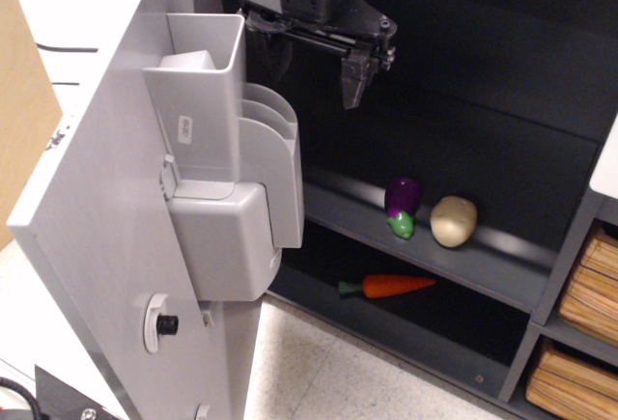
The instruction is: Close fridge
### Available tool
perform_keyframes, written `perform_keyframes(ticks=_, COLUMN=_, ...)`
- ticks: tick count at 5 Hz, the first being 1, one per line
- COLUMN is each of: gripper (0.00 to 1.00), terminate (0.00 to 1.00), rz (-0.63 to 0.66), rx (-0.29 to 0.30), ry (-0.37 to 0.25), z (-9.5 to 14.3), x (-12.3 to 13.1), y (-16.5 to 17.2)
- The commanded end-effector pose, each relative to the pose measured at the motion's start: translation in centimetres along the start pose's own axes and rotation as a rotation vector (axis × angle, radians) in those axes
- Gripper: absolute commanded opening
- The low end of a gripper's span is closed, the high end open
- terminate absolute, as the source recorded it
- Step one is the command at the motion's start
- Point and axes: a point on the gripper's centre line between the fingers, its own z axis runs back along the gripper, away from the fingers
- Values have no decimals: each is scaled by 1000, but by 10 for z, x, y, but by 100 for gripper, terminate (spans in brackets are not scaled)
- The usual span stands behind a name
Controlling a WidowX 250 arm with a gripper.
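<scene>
Observation.image looks down at the fridge (541,130), a dark cabinet filling the right and far part of the scene, with its door (106,198) swung wide open at the left. The door's inner face points right, and its moulded grey bins (227,179) stick out toward the dark interior.

The gripper (314,58) hangs at the top centre, in front of the fridge's dark back wall and just right of the upper bin. One dark finger (355,77) points down on the right side; the other is only faint against the dark by the bin, but the fingers are spread wide. Nothing shows between them.

On the middle shelf (521,266) a purple eggplant (403,203) with a green cap sits just beside a pale potato (453,220), the potato on the right. On the lower shelf, nearer and to the left, an orange carrot (391,286) lies on its side, its green end pointing left.

At the right edge, tan wicker baskets (589,285) sit in a grey shelving unit (565,246). A tan wooden panel (24,111) stands at the far left, behind the door.
</scene>
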Motion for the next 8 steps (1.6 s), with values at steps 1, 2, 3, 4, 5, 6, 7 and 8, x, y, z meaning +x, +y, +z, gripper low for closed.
perform_keyframes(ticks=1, gripper=100, terminate=0, rz=0, rx=0, ry=0, z=0, x=0, y=0)
perform_keyframes(ticks=2, gripper=100, terminate=0, rz=18, rx=-31, ry=-17, z=31, x=-1, y=-12)
perform_keyframes(ticks=3, gripper=100, terminate=0, rz=10, rx=-80, ry=-24, z=60, x=-9, y=-18)
perform_keyframes(ticks=4, gripper=100, terminate=0, rz=26, rx=-109, ry=-23, z=83, x=-20, y=-14)
perform_keyframes(ticks=5, gripper=100, terminate=0, rz=63, rx=-109, ry=-18, z=102, x=-40, y=2)
perform_keyframes(ticks=6, gripper=100, terminate=0, rz=105, rx=-102, ry=-15, z=119, x=-62, y=19)
perform_keyframes(ticks=7, gripper=100, terminate=0, rz=172, rx=-47, ry=-13, z=129, x=-72, y=36)
perform_keyframes(ticks=8, gripper=100, terminate=0, rz=223, rx=4, ry=-4, z=125, x=-90, y=52)
